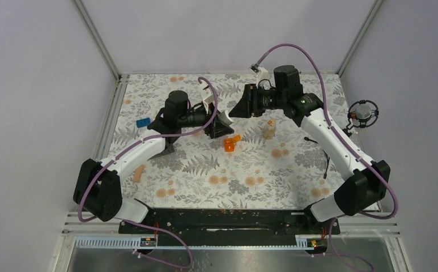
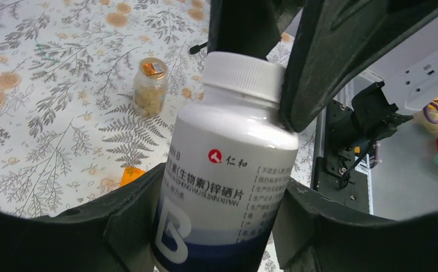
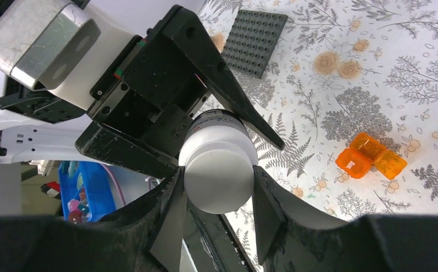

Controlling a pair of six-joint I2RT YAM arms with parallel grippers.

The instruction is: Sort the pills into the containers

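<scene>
1. The left hand (image 2: 216,226) is closed around the lower body of the white bottle (image 2: 228,158) and holds it raised off the table (image 1: 296,170). The cap (image 2: 242,73) points toward the right arm.
2. The right hand (image 3: 219,198) is narrowed onto that cap, with one finger on each side. Judgement: one hand anchors the body so the other can twist the cap off. The bottle is not yet open.
3. White bottle: a glossy plastic cylinder with a printed label and a dark blue band at its base. The cap is a squat, plain white drum.
4. The orange box (image 1: 231,143) lies on the table just below the white bottle. It is translucent and blocky, with its hinged lid swung open. Judgement: it is ready to receive pills.
5. The tan bottle (image 1: 269,130) stands upright on the table, to the right of the white bottle. It has clear walls and granular tan contents.
6. The studded plate (image 3: 254,42) lies flat to the left of the white bottle. It is dark grey and square.
</scene>
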